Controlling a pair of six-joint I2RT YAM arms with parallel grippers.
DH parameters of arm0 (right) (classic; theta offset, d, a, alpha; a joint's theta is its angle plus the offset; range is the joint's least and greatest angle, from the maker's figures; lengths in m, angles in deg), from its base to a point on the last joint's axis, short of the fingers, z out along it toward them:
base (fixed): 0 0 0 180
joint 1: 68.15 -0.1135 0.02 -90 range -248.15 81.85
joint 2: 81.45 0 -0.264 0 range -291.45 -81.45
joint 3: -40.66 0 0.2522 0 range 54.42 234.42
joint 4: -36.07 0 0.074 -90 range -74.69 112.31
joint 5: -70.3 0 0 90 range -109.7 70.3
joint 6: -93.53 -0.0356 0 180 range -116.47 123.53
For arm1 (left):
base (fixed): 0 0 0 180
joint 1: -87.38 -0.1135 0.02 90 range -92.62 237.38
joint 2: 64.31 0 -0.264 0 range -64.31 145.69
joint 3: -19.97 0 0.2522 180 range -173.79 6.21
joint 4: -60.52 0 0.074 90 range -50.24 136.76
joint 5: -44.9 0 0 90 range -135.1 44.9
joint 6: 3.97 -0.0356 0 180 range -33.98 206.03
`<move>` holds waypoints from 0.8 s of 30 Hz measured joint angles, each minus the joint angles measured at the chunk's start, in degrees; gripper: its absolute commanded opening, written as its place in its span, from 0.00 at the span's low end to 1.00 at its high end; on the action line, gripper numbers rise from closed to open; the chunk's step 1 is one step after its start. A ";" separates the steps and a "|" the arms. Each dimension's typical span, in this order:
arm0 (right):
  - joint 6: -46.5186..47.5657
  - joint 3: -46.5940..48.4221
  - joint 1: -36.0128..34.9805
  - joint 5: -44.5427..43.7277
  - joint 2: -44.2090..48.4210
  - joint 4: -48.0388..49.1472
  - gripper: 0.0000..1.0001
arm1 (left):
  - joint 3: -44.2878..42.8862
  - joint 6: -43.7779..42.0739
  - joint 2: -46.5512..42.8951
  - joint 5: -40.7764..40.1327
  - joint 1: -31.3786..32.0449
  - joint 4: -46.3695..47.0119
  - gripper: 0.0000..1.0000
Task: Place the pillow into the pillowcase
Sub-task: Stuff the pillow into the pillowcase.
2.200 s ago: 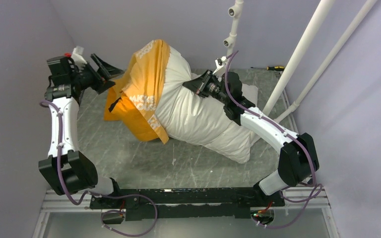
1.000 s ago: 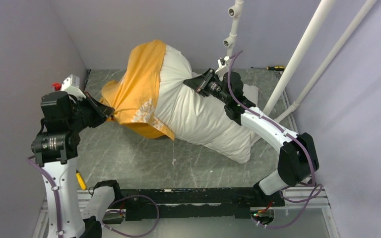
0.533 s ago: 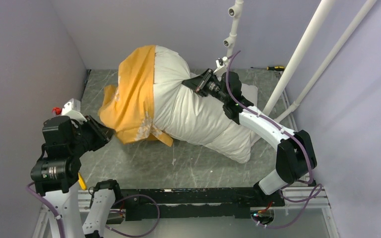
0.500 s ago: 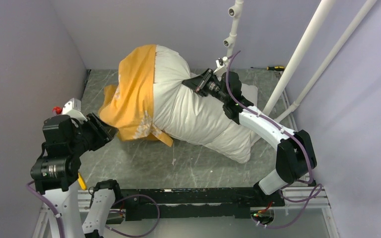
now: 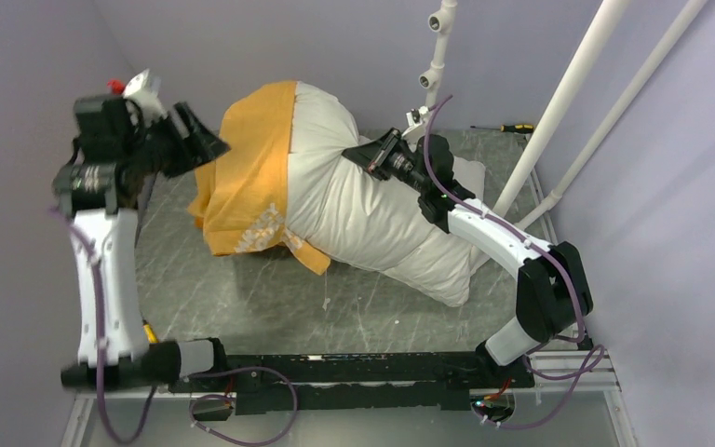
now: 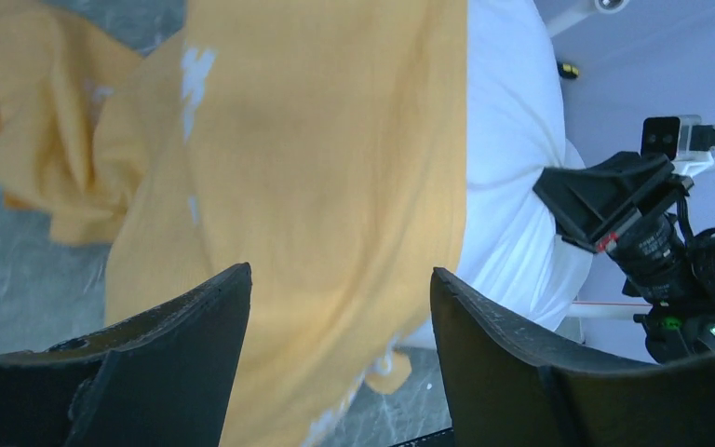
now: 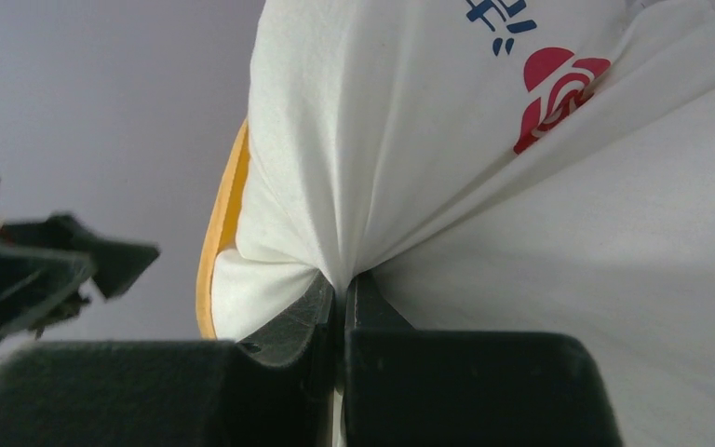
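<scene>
The plump white pillow lies slanted across the table, its far left end raised. The orange-yellow pillowcase is drawn over that raised end and hangs loose to the table. My left gripper hovers high at the pillowcase's left side, open and holding nothing. In the left wrist view its black fingers stand wide apart in front of the pillowcase, with the pillow beyond. My right gripper is shut on a pinch of pillow fabric near the red logo, at the pillow's upper side.
White pipes rise at the back right. A screwdriver lies by the far wall. Purple walls close in on the left, back and right. A grey marbled table shows bare in front of the pillow.
My left gripper has opened and let go of the pillowcase, then moved from the near left to the far left. The pillowcase sagged a little. The right arm stayed put.
</scene>
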 measured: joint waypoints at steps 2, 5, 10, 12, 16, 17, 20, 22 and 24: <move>-0.17 -0.04 -0.02 0.20 -0.31 0.37 0.00 | -4.79 -1.49 7.65 0.63 2.10 0.70 0.74; -0.39 -0.04 -0.02 0.63 -0.55 0.61 0.00 | -12.39 -3.96 19.32 -0.59 8.35 1.86 0.75; -0.44 -0.04 -0.02 1.46 -1.09 1.14 0.00 | -19.10 -7.72 32.54 -6.32 20.41 1.81 0.71; -0.44 -0.07 -0.02 1.38 -1.31 1.07 0.00 | -20.09 -9.18 34.60 -9.90 23.32 1.49 0.49; -0.42 -0.07 -0.02 1.40 -1.81 1.01 0.00 | -20.55 -10.71 34.84 -14.82 24.81 1.57 0.11; -0.42 -0.07 -0.02 1.46 -1.86 1.03 0.00 | -20.55 -10.62 34.60 -15.76 24.79 1.62 0.11; -0.39 -0.07 -0.04 1.57 -1.90 1.03 0.00 | -20.35 -10.38 33.48 -17.27 24.92 2.01 0.00; -0.42 -0.07 -0.04 1.79 -1.90 1.07 0.00 | -20.06 -10.25 32.20 -17.66 25.00 2.34 0.00; -0.44 -0.07 -0.04 2.23 -1.90 1.14 0.00 | -20.06 -10.23 30.80 -17.59 25.00 2.34 0.00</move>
